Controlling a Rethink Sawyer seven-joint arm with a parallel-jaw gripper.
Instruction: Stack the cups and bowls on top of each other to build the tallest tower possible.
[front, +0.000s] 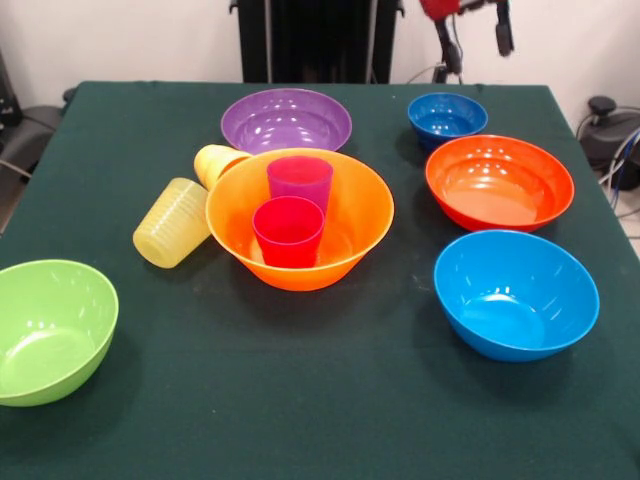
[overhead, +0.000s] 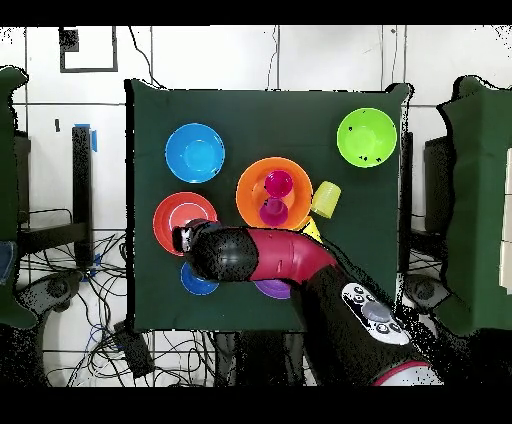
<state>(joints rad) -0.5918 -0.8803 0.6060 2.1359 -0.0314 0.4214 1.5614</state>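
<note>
1. A dark green table (front: 300, 400) has a wide bare strip along the camera-side edge, between the lime green bowl (front: 45, 330) at the left corner and the light blue bowl (front: 515, 293) on the right.
2. The middle is crowded: the large orange-yellow bowl (front: 300, 215) holds an upright red-pink cup (front: 288, 230) and purple cup (front: 299, 180), filling its inside.
3. Two yellow cups (front: 175, 222) lie tipped against that bowl's left side, closing that gap.
4. The purple bowl (front: 286, 120) sits just behind it.
5. A clear lane runs between the central bowl and the red-orange bowl (front: 499, 181).
6. Overhead, the arm (overhead: 270, 258) covers the small dark blue bowl (overhead: 198, 281) and the purple bowl.
</note>
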